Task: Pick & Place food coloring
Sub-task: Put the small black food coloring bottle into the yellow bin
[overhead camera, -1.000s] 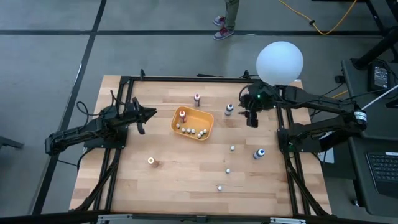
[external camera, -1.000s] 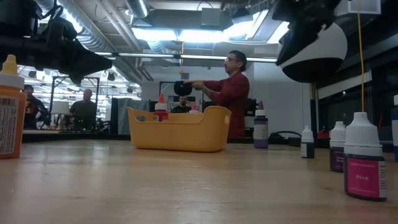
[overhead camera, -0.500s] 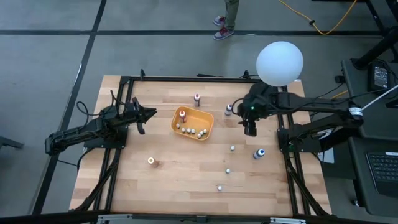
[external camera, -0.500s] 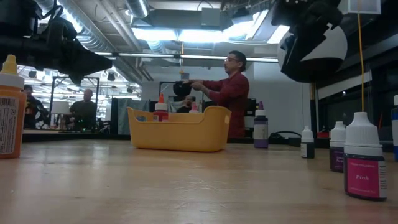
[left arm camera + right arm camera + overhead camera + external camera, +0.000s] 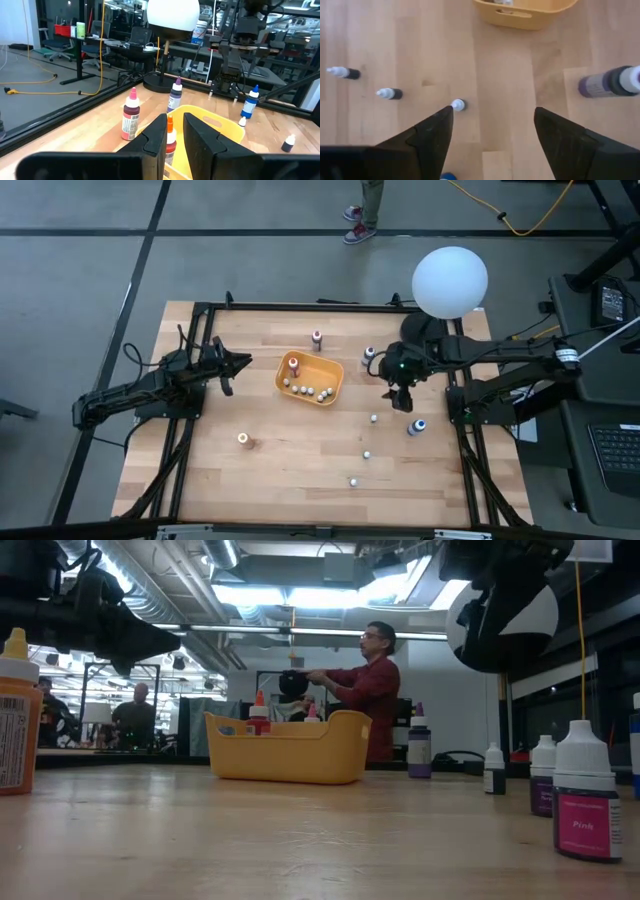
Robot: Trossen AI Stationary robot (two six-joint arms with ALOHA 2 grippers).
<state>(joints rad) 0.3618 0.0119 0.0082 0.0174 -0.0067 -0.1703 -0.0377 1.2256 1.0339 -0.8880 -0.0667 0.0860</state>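
The food coloring bottles stand upright, scattered on the wooden table. A maroon-topped one (image 5: pixel 317 337) and a purple one (image 5: pixel 368 357) stand beyond the orange tray (image 5: pixel 334 390). A blue one (image 5: pixel 416 426), an orange-topped one (image 5: pixel 243 439) and three tiny white-capped ones (image 5: pixel 374 418) stand nearer. A red-topped bottle (image 5: pixel 293 363) and several small ones sit in the tray. My right gripper (image 5: pixel 400 398) hangs open above the table right of the tray; in its wrist view (image 5: pixel 494 115) a tiny bottle (image 5: pixel 458 104) stands beside one finger. My left gripper (image 5: pixel 240 364) waits left of the tray, open by a narrow gap (image 5: pixel 175 125).
A white globe lamp (image 5: pixel 450 280) stands at the table's far right corner. A black frame (image 5: pixel 300 306) rims the table. In the low view a pink-labelled bottle (image 5: pixel 585 795) stands close to the camera, and people show in the room behind. Bare wood lies near the front edge.
My right gripper has moved from beside the purple bottle toward the table's near edge, toward the tiny white-capped bottles and the blue one, staying open. The left arm and all bottles have kept still.
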